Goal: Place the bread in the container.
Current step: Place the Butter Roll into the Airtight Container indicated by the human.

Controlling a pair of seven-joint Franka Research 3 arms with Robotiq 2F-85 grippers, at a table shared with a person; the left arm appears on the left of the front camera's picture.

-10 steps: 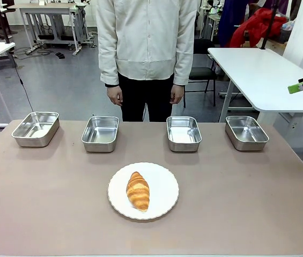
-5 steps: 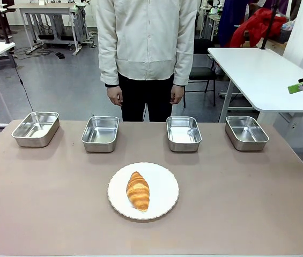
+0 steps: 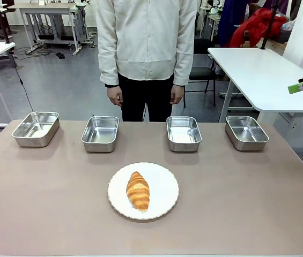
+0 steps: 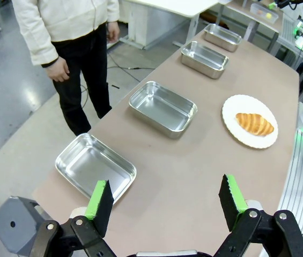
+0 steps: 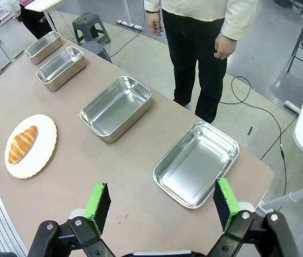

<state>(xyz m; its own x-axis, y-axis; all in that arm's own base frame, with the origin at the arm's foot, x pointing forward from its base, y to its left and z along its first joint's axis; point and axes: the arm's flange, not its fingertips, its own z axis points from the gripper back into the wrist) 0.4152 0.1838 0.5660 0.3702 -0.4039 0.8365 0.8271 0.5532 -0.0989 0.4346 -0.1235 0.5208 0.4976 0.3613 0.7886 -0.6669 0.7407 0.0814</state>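
Change: across the last second nothing has shifted in the front view. The bread, the pans and the person sit where they were, so the task reads as not yet begun.
Left arm's jaws: spread wide with nothing between them, hanging above the left end of the brown tabletop (image 3: 44, 203).
Far-left pan: shallow, shiny, rectangular stainless-steel pan (image 3: 35, 128) at the far left corner, close to the far edge; empty.
Second pan: an identical steel pan (image 3: 100, 133) just right of it; empty.
Bread: the golden-brown, ridged croissant (image 3: 138, 190) lies lengthwise on the round white scallop-edged plate (image 3: 164, 184), mid-tabletop, nearer the robot than the pan row and well apart from every pan.
Third pan: a matching steel pan (image 3: 184, 133) beyond the plate, to its right; empty.
Fourth pan: the last steel pan (image 3: 246, 132) near the right edge; empty.
Container: which of the four is meant cannot be told.
Right arm's jaws: also wide and holding nothing, above the right end.
Person: stands at the far edge between the two middle pans, hands (image 3: 115, 95) down, off the tabletop.
Open room: bare surface rings the plate on all sides, so either arm likely has a free descent. The pans' nearness to the far edge calls for care when setting the bread down.
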